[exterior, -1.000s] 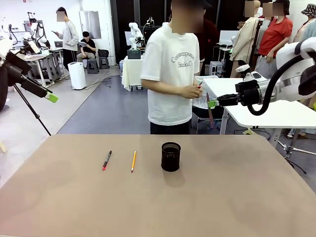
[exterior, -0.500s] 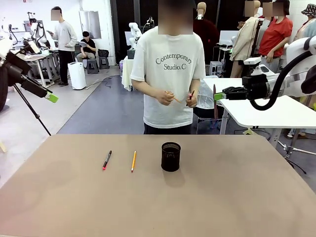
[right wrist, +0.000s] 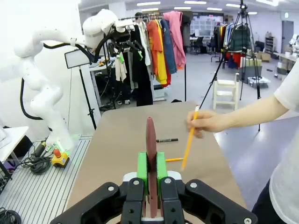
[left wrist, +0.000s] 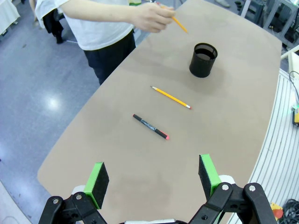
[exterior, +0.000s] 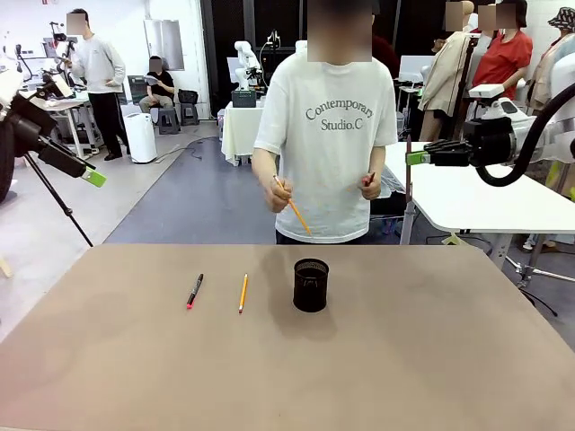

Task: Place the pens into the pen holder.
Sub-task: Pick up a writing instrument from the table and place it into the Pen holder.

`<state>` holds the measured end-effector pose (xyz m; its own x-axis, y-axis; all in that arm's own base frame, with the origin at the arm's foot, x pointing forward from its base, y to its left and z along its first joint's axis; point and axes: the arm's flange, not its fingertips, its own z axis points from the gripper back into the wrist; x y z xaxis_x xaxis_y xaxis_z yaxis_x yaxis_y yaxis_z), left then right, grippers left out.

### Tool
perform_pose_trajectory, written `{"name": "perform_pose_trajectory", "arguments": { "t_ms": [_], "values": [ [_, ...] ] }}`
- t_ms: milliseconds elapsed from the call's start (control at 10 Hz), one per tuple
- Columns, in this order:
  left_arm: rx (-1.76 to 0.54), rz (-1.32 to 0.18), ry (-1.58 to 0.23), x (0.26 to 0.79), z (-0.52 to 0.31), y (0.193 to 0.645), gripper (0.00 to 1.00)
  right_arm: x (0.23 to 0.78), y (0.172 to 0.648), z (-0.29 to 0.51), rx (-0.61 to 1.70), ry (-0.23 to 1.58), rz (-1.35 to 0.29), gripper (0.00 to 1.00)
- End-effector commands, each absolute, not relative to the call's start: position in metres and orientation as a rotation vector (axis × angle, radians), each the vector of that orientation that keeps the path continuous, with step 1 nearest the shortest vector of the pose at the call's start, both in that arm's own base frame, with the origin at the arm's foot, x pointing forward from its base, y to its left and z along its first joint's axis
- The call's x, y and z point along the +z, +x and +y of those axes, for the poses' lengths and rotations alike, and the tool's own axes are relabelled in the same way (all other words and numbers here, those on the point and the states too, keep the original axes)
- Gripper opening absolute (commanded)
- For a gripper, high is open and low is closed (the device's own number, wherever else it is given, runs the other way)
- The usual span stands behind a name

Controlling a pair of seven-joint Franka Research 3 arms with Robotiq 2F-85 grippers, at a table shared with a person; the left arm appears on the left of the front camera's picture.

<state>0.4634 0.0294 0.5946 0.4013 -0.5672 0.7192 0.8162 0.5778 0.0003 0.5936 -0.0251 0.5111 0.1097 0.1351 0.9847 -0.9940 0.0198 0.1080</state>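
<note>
Front view: the pen holder (exterior: 311,285) stood on the table (exterior: 431,359), a yellow pencil (exterior: 243,293) and a black pen (exterior: 194,291) lying apart at its nine o'clock. My right gripper (exterior: 415,158), at two o'clock beyond the table edge, pinched a dark red pen (exterior: 409,180) upright, I judged for an end-first drop. Left wrist view: my left gripper (left wrist: 153,175) was spread wide, empty, the black pen at twelve o'clock. Right wrist view: the person's hand (right wrist: 205,122) held an orange pencil (right wrist: 189,140) tip-down, probably bound for the pen holder.
</note>
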Motion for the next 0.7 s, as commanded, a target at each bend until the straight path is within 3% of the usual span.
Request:
{"name": "perform_pose_trajectory", "arguments": {
  "t_ms": [0,100,600],
  "values": [
    [-0.907,-0.744,-0.389,0.5959,0.0296,0.4627,1.0,0.5038,0.5865,-0.0239,1.176,1.217,-1.047,0.0],
    [-0.907,-0.744,-0.389,0.5959,0.0296,0.4627,1.0,0.5111,0.5936,-0.0251,1.181,1.149,-1.036,0.0],
    [-0.907,-0.744,-0.389,0.5959,0.0296,0.4627,1.0,0.5111,0.5936,-0.0251,1.181,1.149,-1.036,0.0]
  ]
}}
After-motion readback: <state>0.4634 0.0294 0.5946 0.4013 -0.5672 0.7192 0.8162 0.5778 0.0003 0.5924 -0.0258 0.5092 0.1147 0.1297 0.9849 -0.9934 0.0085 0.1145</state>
